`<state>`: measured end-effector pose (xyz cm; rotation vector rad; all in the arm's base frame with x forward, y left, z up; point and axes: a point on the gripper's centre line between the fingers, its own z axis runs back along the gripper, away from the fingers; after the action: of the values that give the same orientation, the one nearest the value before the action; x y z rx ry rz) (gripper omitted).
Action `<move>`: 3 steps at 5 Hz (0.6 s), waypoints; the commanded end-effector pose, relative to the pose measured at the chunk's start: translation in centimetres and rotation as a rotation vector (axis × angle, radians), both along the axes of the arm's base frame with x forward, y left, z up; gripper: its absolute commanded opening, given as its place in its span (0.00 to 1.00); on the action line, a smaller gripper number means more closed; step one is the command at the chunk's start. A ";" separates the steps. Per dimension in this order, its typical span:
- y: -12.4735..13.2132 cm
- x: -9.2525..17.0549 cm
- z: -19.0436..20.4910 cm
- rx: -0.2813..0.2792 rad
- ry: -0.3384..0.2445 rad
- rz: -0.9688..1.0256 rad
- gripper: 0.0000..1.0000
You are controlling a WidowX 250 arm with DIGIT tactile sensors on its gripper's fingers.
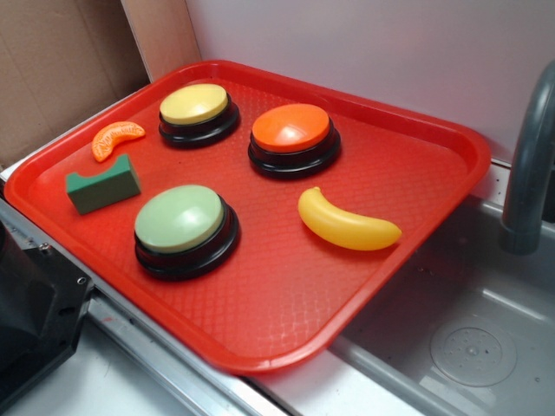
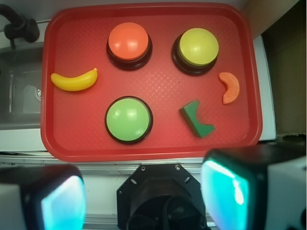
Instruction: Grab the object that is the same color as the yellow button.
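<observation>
A glossy yellow toy banana [image 1: 349, 224] lies on the right part of the red tray [image 1: 286, 321]; in the wrist view it lies at the tray's left [image 2: 75, 80]. The yellow button [image 1: 198, 113] with a pale yellow dome on a black base stands at the tray's far left; it shows at upper right in the wrist view [image 2: 195, 49]. My gripper [image 2: 144, 196] is open and empty, high above the robot base, off the tray's near edge. Its two fingers [image 2: 225, 189] with teal pads stand wide apart. The gripper is not in the exterior view.
On the tray are also an orange button [image 1: 292, 139], a larger pale green button [image 1: 184, 229], a green block [image 1: 104, 185] and a small orange segment [image 1: 115, 139]. A grey sink [image 1: 468, 347] with a tap [image 1: 529, 165] lies right. Cardboard [image 1: 61, 61] stands left.
</observation>
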<state>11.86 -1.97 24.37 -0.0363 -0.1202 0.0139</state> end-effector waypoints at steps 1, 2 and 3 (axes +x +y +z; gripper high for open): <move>0.0 0.0 0.0 0.000 0.000 0.000 1.00; -1.7 2.0 0.0 0.044 -0.008 -0.250 1.00; -4.4 4.8 -1.0 0.142 0.061 -0.505 1.00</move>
<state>16.38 -5.94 22.31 0.0759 -0.0039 -0.4747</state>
